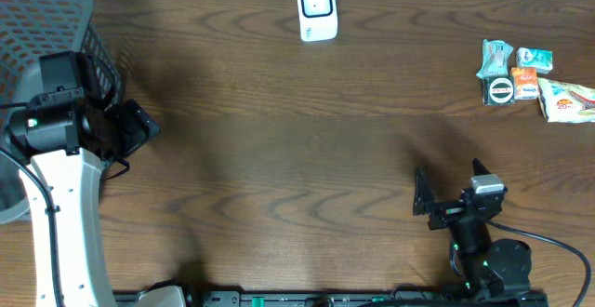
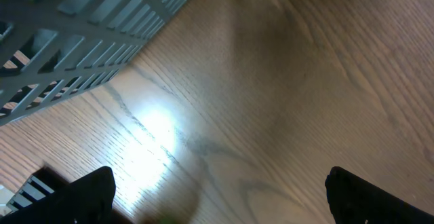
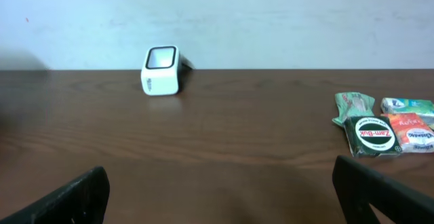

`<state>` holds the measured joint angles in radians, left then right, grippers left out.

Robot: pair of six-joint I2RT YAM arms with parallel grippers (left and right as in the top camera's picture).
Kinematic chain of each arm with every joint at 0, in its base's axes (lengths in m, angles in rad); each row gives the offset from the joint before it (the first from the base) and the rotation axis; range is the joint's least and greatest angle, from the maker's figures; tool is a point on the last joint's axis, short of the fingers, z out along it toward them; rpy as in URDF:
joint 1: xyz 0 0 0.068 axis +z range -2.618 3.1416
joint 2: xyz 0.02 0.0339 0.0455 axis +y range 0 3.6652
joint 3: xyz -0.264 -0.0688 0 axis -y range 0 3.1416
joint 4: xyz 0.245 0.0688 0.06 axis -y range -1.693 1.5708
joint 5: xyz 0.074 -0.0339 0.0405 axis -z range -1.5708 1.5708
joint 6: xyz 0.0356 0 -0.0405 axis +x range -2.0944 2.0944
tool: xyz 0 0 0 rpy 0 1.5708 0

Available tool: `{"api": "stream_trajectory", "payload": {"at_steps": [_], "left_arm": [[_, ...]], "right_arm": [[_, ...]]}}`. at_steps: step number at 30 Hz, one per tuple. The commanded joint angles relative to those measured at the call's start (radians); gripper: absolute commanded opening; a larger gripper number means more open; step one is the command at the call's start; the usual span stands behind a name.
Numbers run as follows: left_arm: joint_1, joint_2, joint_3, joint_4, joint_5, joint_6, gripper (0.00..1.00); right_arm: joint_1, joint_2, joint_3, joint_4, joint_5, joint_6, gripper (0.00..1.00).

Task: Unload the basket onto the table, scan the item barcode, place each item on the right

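Note:
Several small packets lie at the far right of the table: a green packet [image 1: 495, 59], a black box with a round label [image 1: 501, 90], an orange packet [image 1: 525, 82] and a larger pale bag [image 1: 567, 100]. The right wrist view shows the black box [image 3: 371, 136] and green packet [image 3: 352, 106] ahead to the right. A white barcode scanner [image 1: 316, 9] [image 3: 161, 70] stands at the table's far edge. My right gripper [image 1: 451, 184] [image 3: 220, 197] is open over bare wood near the front. Open and empty too, my left gripper [image 1: 144, 126] [image 2: 220, 203] hangs beside the basket.
A grey mesh basket [image 1: 56, 19] [image 2: 81, 27] stands at the far left corner, close to my left arm. A wall rises behind the table's far edge. A cable [image 1: 558, 246] trails from the right arm's wrist.

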<state>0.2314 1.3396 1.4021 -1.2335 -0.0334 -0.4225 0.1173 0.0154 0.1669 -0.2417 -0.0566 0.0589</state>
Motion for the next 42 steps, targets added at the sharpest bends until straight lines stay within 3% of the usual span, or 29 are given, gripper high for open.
{"api": "stream_trajectory", "payload": {"at_steps": [1, 11, 22, 42], "left_arm": [[0.003, -0.004, 0.002, -0.005, -0.016, -0.006, 0.98], [0.003, -0.004, 0.002, -0.005, -0.016, -0.006, 0.98], [0.003, -0.004, 0.002, -0.005, -0.016, -0.006, 0.98], [0.003, -0.004, 0.002, -0.005, -0.016, -0.006, 0.97]], "right_arm": [[0.004, -0.01, -0.042, 0.048, -0.002, -0.016, 0.99], [-0.005, -0.01, -0.163, 0.249, 0.031, -0.011, 0.99], [-0.048, -0.01, -0.161, 0.163, 0.042, -0.011, 0.99], [-0.075, -0.011, -0.161, 0.166, 0.079, -0.053, 0.99]]}}
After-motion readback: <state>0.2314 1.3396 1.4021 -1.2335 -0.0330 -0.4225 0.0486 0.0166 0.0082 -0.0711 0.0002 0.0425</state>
